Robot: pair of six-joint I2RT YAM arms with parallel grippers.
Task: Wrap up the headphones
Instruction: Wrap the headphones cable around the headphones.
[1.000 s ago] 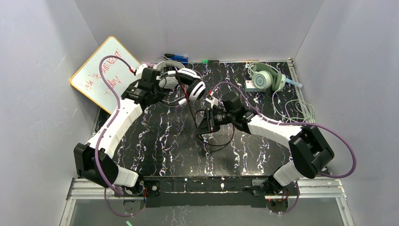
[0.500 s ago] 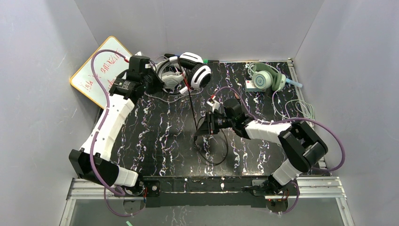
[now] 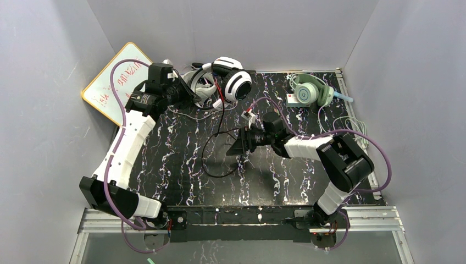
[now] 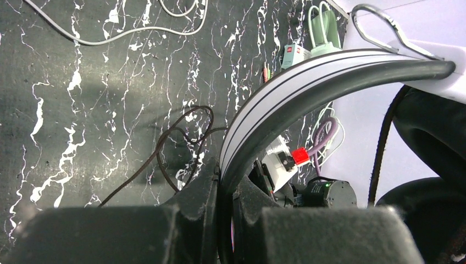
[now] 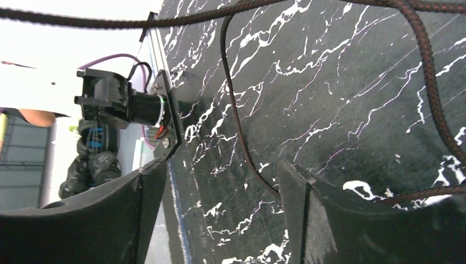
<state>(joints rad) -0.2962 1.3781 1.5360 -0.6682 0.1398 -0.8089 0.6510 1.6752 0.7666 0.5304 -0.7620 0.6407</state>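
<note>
From above, your left end effector [image 3: 188, 94] is clamped on the headband of the black-and-white over-ear headphones [image 3: 233, 82]. It holds them up at the far edge of the black, white-veined marbled tabletop [image 3: 181, 165], probably so the cord hangs clear for winding. Their black braided cable [image 3: 204, 159] drops from the cups into a loose loop at mid-tabletop. Your right end effector [image 3: 235, 147] sits low, just beside that loop, placed, I judge, to gather the slack. The light grey headset [image 3: 199, 82] lies just behind the left end effector. The mint-green headset [image 3: 310, 92] rests well apart at the far right, its pale cable [image 3: 346, 124] strewn loose, so both look unwrapped. In the left wrist view, the headband's striped arc runs down between the two dark fingers [image 4: 192, 209], which pinch it firmly. In the right wrist view, the fingers [image 5: 351, 220] stand wide apart and the cable crosses the gap between them ungripped. Expect the dark cord to be hard to pick out on that dark, flat surface. Plain grey walls [image 3: 247, 27] close in three sides, and a white dry-erase whiteboard with red writing [image 3: 118, 82] leans in the far left corner.
</note>
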